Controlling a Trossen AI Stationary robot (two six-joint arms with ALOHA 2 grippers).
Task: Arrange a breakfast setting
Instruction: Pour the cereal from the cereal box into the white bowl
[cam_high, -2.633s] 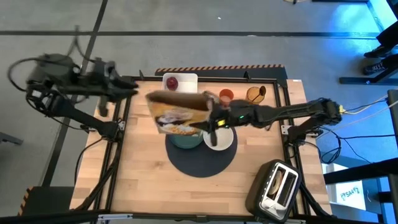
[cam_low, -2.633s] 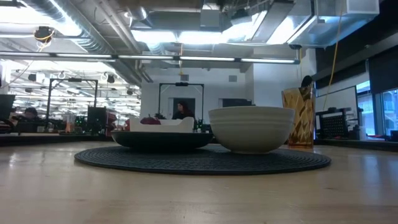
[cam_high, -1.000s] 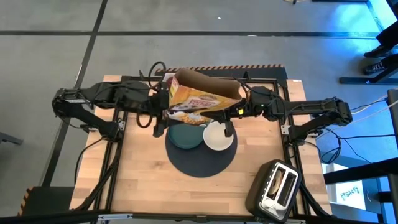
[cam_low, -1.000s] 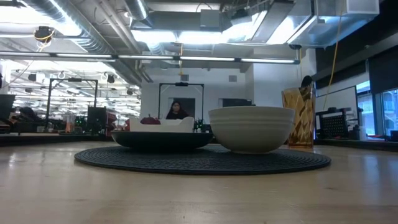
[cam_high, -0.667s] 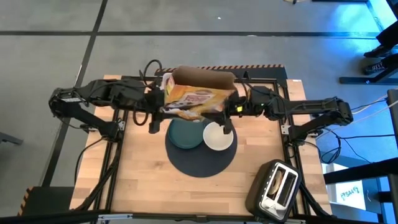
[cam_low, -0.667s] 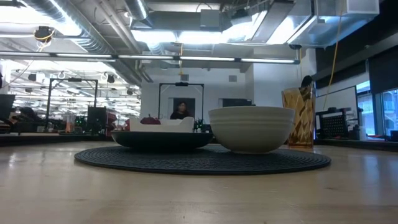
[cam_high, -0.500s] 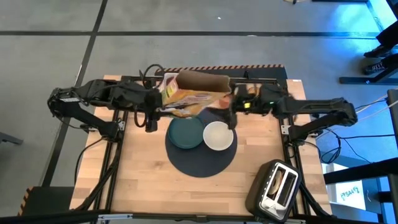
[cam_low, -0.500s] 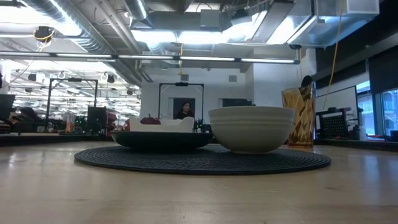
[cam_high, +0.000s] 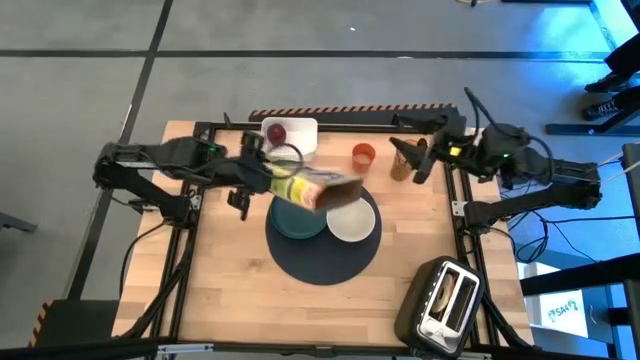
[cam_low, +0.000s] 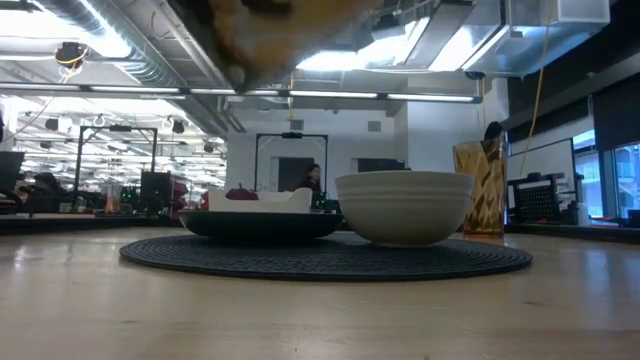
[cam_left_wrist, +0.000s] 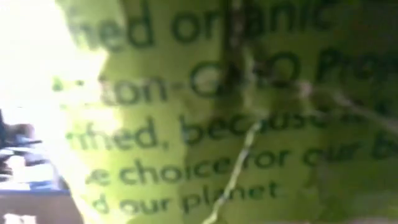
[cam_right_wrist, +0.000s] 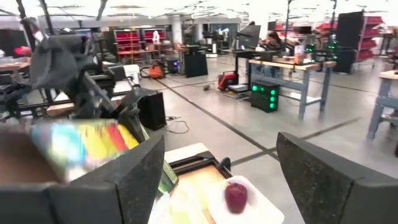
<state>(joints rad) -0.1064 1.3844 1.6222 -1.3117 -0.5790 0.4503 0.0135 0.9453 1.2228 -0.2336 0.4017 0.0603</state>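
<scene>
Down at tabletop (cam_low: 320, 310) level the dark woven mat (cam_low: 325, 256) lies nearest, with the teal plate (cam_low: 260, 223) and the white bowl (cam_low: 404, 207) side by side on it, and a blur of the cereal box (cam_low: 290, 30) now hangs over them where half a second ago there was only ceiling. That is the big change: a moment back both arms had the box between them at the far edge, and now the right end effector (cam_high: 412, 160) has let go and pulled back to the far right corner, its fingers (cam_right_wrist: 99, 186) spread wide with nothing between them. The left end effector (cam_high: 262, 173) carries the box alone, clamped on its near end as far as the overhead view lets me judge, with the box's printed side filling its own wrist camera. From above, the box (cam_high: 318, 190) is tipped over the gap between plate and bowl, which reads to me like the handover is done and the pour of cereal into the bowl comes next; no cereal shows in the bowl yet. Farther back, the small orange cup (cam_high: 363, 154) stands off the mat, and the red fruit (cam_high: 276, 132) sits in a white tray (cam_high: 300, 128) at the far edge, both still to be brought in. The toaster (cam_high: 443, 297) waits at the near right corner.
</scene>
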